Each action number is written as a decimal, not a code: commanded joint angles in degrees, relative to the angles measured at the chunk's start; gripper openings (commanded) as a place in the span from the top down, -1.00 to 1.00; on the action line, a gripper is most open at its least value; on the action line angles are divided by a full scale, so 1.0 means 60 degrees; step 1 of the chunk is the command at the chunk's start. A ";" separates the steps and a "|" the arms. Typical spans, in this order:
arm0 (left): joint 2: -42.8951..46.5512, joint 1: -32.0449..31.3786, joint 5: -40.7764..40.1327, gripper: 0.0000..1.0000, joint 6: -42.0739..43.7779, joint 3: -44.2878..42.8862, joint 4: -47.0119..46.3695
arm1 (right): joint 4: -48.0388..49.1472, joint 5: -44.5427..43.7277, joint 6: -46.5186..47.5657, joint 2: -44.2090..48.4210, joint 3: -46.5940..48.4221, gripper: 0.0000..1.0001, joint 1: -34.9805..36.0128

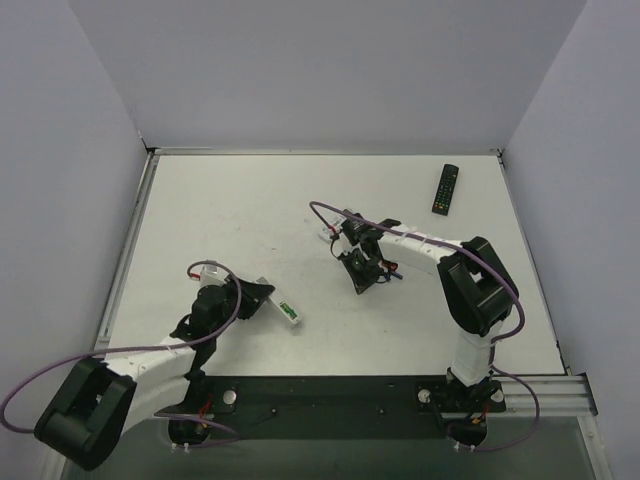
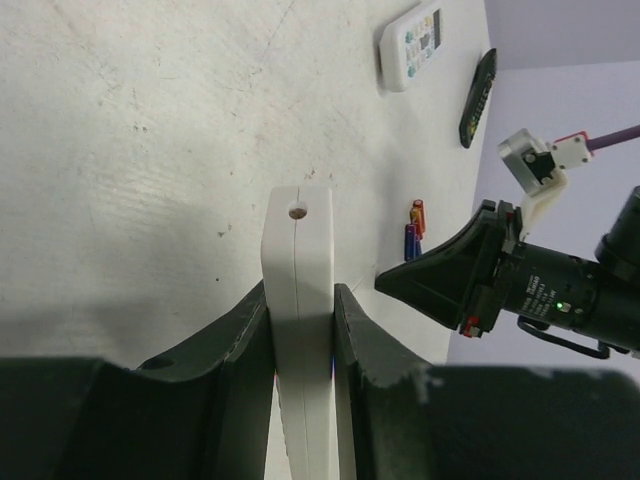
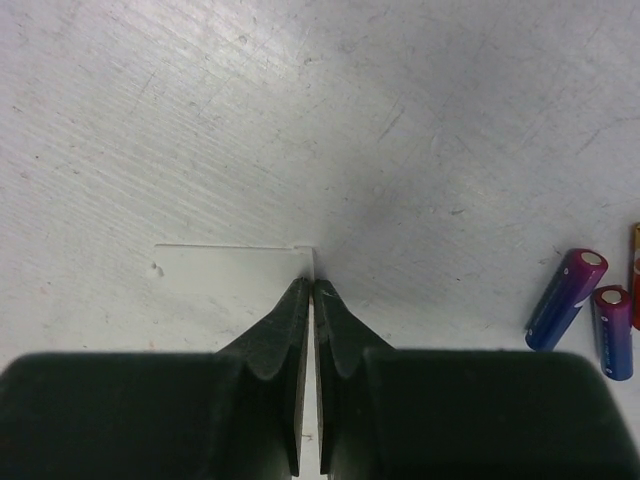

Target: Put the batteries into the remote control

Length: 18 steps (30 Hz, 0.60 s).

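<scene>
The slim white remote control [image 1: 277,303] lies tilted in my left gripper [image 1: 250,295], which is shut on its long sides. In the left wrist view the remote [image 2: 298,240] stands edge-on between the fingers of the left gripper [image 2: 300,300]. Green batteries [image 1: 290,313] show in the remote's free end, toward the table's middle. My right gripper [image 1: 358,272] hovers to the right of the remote, shut on a thin white cover plate [image 3: 230,275] that sticks out left of the right gripper's tips [image 3: 313,283]. The right gripper also shows in the left wrist view [image 2: 430,285].
A black remote [image 1: 446,188] lies at the back right, also in the left wrist view [image 2: 478,95]. A wider white remote [image 2: 415,40] lies beyond. Blue-purple cells [image 3: 565,298] and red cells [image 2: 418,213] lie by the right gripper.
</scene>
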State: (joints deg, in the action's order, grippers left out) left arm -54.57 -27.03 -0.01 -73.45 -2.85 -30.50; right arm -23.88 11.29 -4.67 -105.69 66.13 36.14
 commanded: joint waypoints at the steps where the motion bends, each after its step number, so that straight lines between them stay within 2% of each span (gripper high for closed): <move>1: -0.1450 -0.0124 0.0324 1.00 0.0405 -0.0914 -0.2048 | -0.0459 -0.0577 0.0089 0.0211 -0.0108 1.00 0.0085; 7: -0.3750 -0.0417 0.0412 1.00 0.0625 -0.1633 -0.3557 | -0.0444 -0.0783 -0.0086 0.0695 -0.0386 1.00 0.0012; 11: -0.4936 -0.0563 0.0383 0.97 0.1064 -0.2335 -0.3618 | -0.0371 -0.0754 -0.0320 0.0959 -0.0489 1.00 -0.0003; 15: -0.5612 -0.0564 0.0309 0.74 0.1007 -0.2323 -0.3983 | -0.0327 -0.0608 -0.0438 0.1106 -0.0562 1.00 -0.0018; 16: -0.5714 -0.0564 0.0280 0.60 0.0963 -0.2322 -0.3969 | -0.0312 -0.0578 -0.0424 0.1150 -0.0577 1.00 -0.0018; 18: -0.5876 -0.0564 0.0324 0.46 0.0948 -0.2366 -0.3664 | -0.0298 -0.0519 -0.0453 0.1194 -0.0606 1.00 -0.0018</move>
State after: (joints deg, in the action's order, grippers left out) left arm -88.23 -30.26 1.78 -68.45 -15.62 -49.04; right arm -24.12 8.29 -6.24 -101.47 63.13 36.36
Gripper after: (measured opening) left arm 0.338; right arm 0.001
